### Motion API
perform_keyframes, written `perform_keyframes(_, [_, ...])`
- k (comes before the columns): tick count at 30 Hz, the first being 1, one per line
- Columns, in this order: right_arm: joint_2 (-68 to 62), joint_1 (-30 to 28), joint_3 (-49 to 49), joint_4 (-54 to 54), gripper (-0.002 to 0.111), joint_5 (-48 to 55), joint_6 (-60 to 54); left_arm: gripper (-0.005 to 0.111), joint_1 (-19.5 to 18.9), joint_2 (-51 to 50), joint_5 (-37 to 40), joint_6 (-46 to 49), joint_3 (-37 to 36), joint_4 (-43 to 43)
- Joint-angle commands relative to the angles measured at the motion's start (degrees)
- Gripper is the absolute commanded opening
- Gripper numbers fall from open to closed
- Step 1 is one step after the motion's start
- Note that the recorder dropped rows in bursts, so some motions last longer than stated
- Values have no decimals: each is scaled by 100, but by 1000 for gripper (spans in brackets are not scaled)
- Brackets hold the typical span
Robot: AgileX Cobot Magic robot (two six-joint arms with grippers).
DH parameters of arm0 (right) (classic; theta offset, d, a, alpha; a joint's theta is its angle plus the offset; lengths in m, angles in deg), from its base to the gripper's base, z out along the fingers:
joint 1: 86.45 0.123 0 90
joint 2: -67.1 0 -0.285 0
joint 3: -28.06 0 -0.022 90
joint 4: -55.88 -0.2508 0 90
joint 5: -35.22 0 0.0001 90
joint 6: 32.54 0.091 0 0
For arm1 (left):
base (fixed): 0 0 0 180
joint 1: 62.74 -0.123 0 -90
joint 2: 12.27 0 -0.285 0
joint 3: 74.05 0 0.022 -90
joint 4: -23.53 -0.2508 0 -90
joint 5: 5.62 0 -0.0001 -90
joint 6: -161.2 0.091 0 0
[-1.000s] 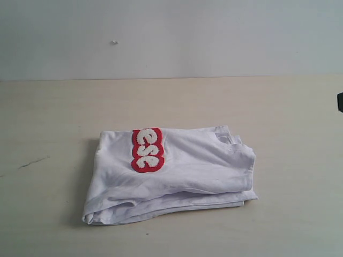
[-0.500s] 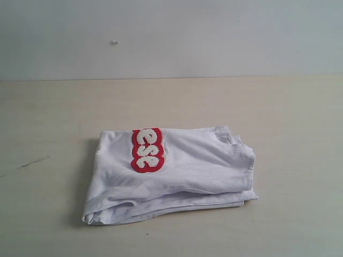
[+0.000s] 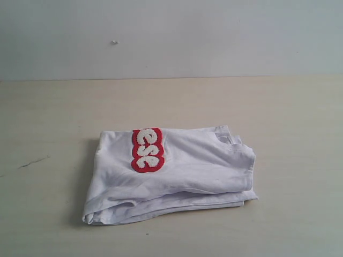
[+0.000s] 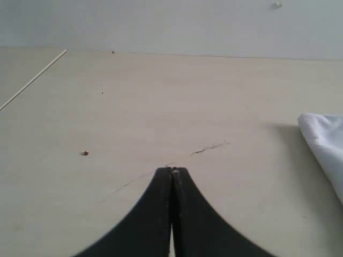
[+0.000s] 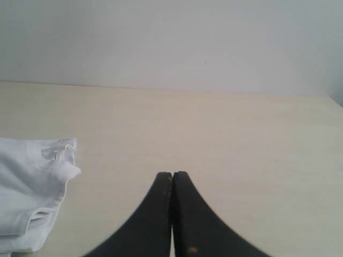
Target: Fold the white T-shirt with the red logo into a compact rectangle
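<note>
Only a dark arm tip at the table's (image 3: 278,107) right edge has withdrawn from sight. Folded into a thick rectangle, the thin white cotton T-shirt (image 3: 182,171) lies mid-table, its fuzzy red-and-white logo strip (image 3: 147,150) on top. The black left gripper (image 4: 172,171) and black right gripper (image 5: 172,174) hover over bare table, jaws pressed together, holding nothing.

Table (image 3: 278,107): pale wood-grain top, with a thin crack (image 3: 32,162) toward its left side.
On it: white T-shirt (image 3: 193,166), folded, lying flat.

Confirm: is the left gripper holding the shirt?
No, the left gripper is shut on nothing over the table, and the shirt lies apart from it.
</note>
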Motion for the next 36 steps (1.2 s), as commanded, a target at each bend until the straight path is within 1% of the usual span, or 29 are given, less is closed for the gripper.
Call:
perform_keyframes(1, [417,-28,-39,52,0,188,57,0,-18,37,-27,-23,-12,-4])
perform_keyframes(5, [630,-28,-39,255,0,480,57,0,-18,37,-27,-23,-12,-4])
perform_keyframes(17, [663,-28,-39,258,0,854,56,0,-18,37,-27,-23,-12,-4])
perform_keyframes(36, [663,-16,-39,238,0,880,84,0,-18,37,-27,-23,-12,-4])
